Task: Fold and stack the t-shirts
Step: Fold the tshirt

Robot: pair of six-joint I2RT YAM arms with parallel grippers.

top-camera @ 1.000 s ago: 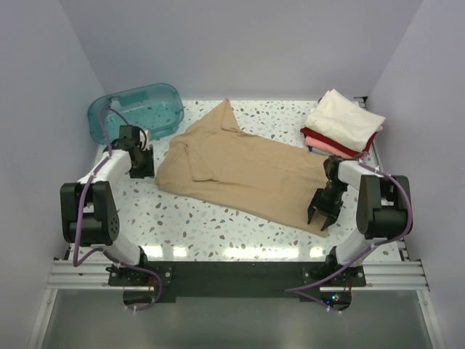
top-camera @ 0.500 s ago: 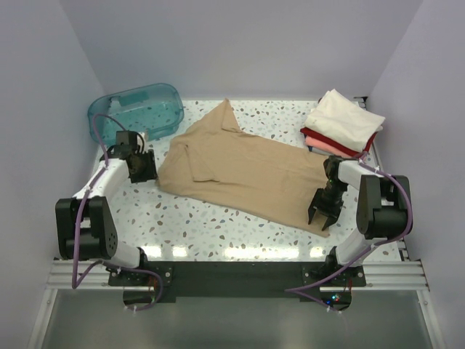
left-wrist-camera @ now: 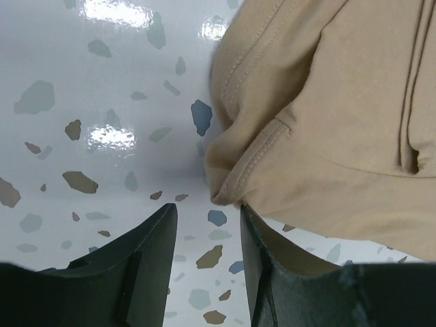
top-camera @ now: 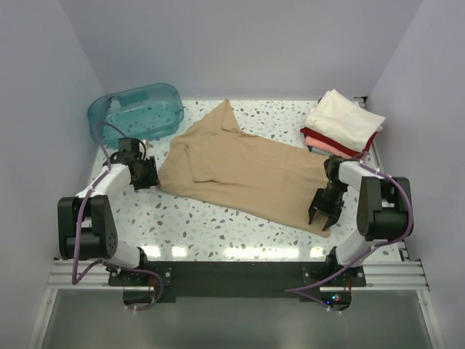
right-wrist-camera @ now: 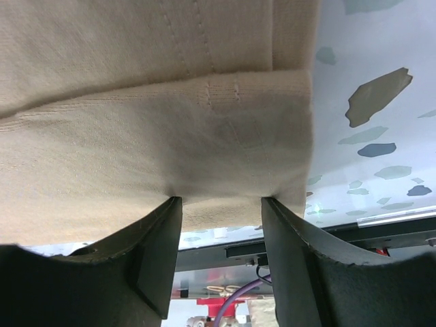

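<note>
Across glossy speckled table (top-camera: 218, 218), soft tan t-shirt (top-camera: 247, 171) sprawls, hem between open fingers of right tool (right-wrist-camera: 221, 204); left tool (left-wrist-camera: 208, 218) parted.

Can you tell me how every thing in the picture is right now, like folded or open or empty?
tan t-shirt: spread out, partly folded over, not stacked.
folded t-shirts: stacked, cream on top, red and pink beneath.
teal tub: upright, empty.
left pincer: open, just short of the tan shirt's corner.
right pincer: fingers either side of the tan shirt's hem; grip unclear.
</note>
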